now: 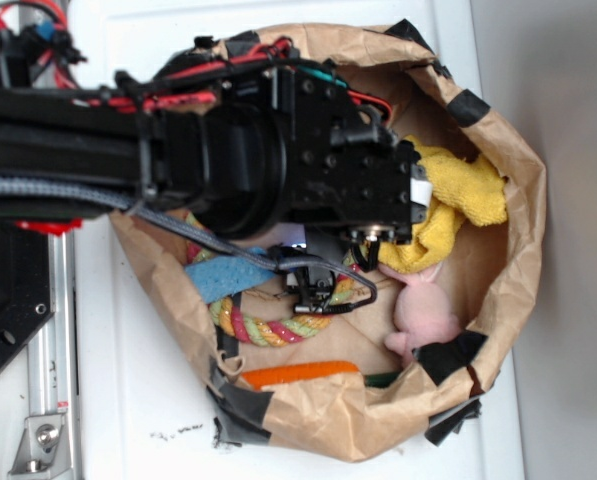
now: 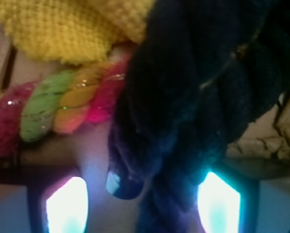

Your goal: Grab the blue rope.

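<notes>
Robot arm (image 1: 228, 150) — black, with red wiring along its upper side; we see it reach from the left edge of the exterior view across most of the bag's opening.

Paper bag (image 1: 513, 215) — brown, crumpled, rolled rim patched with black tape; it lies on a white surface (image 1: 128, 400) and carries everything listed below.

Yellow cloth (image 1: 468, 195) — knitted, bunched against the bag's right wall, just beside the arm's wrist.

Blue rope (image 2: 198, 97) — dark navy, thick, twisted. In the wrist view we find it filling the right half of the frame, hanging down between the two lit fingers (image 2: 67, 204), one rounded end low at centre. In the exterior view the arm hides it.

Multicoloured rope (image 1: 278, 325) — pink, green and orange strands, curved on the bag floor below the arm; in the wrist view it lies behind and left of the blue rope.

Pink plush toy (image 1: 423, 310) — near the bag's lower right wall.

Blue sponge (image 1: 228, 275) — light blue, by the left wall, partly under a cable.

Orange item (image 1: 298, 375) — flat, along the bag's bottom rim.

Gripper (image 2: 142, 204) — fingers set wide apart with the blue rope between them; whether they press on it we cannot tell.
</notes>
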Tool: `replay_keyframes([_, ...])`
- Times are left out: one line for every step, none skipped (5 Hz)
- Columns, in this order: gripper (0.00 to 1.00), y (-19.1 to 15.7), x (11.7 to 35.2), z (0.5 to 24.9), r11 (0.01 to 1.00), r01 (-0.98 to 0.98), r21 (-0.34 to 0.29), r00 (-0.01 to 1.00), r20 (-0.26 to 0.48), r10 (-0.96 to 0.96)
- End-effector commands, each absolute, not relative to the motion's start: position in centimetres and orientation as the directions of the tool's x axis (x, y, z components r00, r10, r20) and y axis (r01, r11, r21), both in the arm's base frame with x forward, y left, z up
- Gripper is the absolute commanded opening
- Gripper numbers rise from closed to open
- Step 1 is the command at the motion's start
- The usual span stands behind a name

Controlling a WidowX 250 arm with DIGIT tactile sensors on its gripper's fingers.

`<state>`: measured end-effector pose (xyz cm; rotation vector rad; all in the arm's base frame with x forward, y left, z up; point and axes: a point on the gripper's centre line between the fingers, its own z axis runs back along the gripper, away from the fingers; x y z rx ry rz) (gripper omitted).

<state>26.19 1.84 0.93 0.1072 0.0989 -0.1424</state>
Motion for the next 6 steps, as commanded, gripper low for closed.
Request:
replay_keyframes([0.00,7.7,25.7,1.8,0.991,-0.024,0.131,0.997,-0.074,0.034])
replay_keyframes([0.00,8.5,26.0,2.3,0.988,-0.054,0.144,0.995,-0.070,0.065])
replay_keyframes([0.00,9.1,26.4,3.0,0.984,-0.084,0.158,0.994,-0.060,0.094])
replay_keyframes([0.00,9.0,26.4,4.7,0.980,-0.112,0.167,0.992,-0.042,0.120])
replay_keyframes([0.00,7.8,26.2,9.7,0.972,-0.177,0.154,0.984,0.058,0.170])
replay_keyframes([0.00,6.1,25.4,14.7,0.982,-0.170,0.079,0.983,0.085,0.164])
